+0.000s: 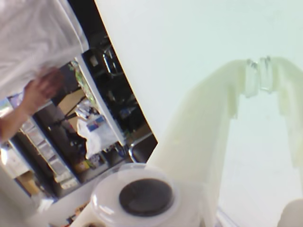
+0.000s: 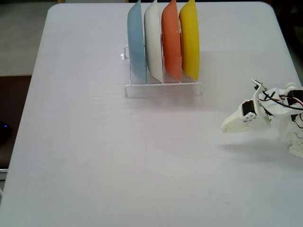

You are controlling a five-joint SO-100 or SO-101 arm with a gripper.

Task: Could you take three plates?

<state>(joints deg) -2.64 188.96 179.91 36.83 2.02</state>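
Four plates stand on edge in a white wire rack [image 2: 163, 88] at the far middle of the table: a yellow plate [image 2: 190, 40] at the right end, an orange plate [image 2: 171, 42] beside it, then a cream-white plate [image 2: 154, 40] and a light blue plate. My gripper [image 2: 226, 127] is at the table's right side, to the right of and nearer than the rack, low over the table, pointing left and apart from the plates. In the wrist view the gripper [image 1: 258, 75] has its fingertips [image 1: 251, 76] touching, with nothing between them. No plate shows in the wrist view.
A light blue plate [image 2: 137, 42] fills the rack's left slot. The white table [image 2: 94, 142] spreads left of and in front of the rack. In the wrist view a person's hand [image 1: 40, 87] and room clutter lie beyond the table edge.
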